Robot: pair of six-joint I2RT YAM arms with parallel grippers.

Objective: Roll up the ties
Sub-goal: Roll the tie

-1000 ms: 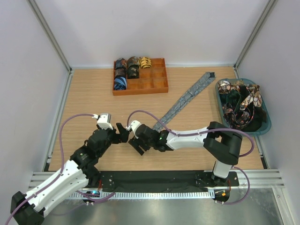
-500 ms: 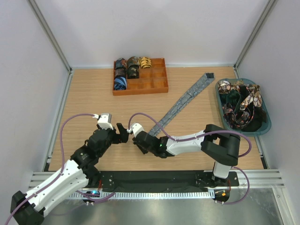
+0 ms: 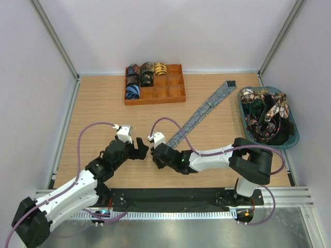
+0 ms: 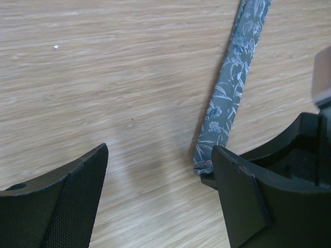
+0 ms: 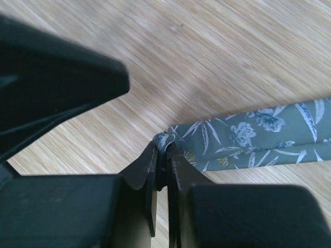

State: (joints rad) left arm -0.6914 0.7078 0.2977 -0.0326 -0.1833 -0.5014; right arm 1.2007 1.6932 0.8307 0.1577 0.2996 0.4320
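Observation:
A long grey-blue tie (image 3: pixel 207 106) with a leaf print lies flat and diagonal on the wooden table, its wide end at the far right. My right gripper (image 3: pixel 159 151) is shut on its narrow near end, and the right wrist view shows the fabric (image 5: pixel 243 137) bunched between the closed fingertips (image 5: pixel 165 147). My left gripper (image 3: pixel 141 150) hangs just left of it, open and holding nothing. In the left wrist view the tie (image 4: pixel 230 88) ends beside the right finger (image 4: pixel 243 201), outside the open gap (image 4: pixel 158 181).
An orange-brown compartment tray (image 3: pixel 176 98) at the back holds several rolled ties (image 3: pixel 140 77). A teal basket (image 3: pixel 296 126) at the right edge holds a heap of loose patterned ties (image 3: pixel 264 111). Purple cables loop over both arms. White walls enclose the table.
My right gripper has gone from open to shut, pinching the tie's narrow end. The left gripper has shifted slightly right.

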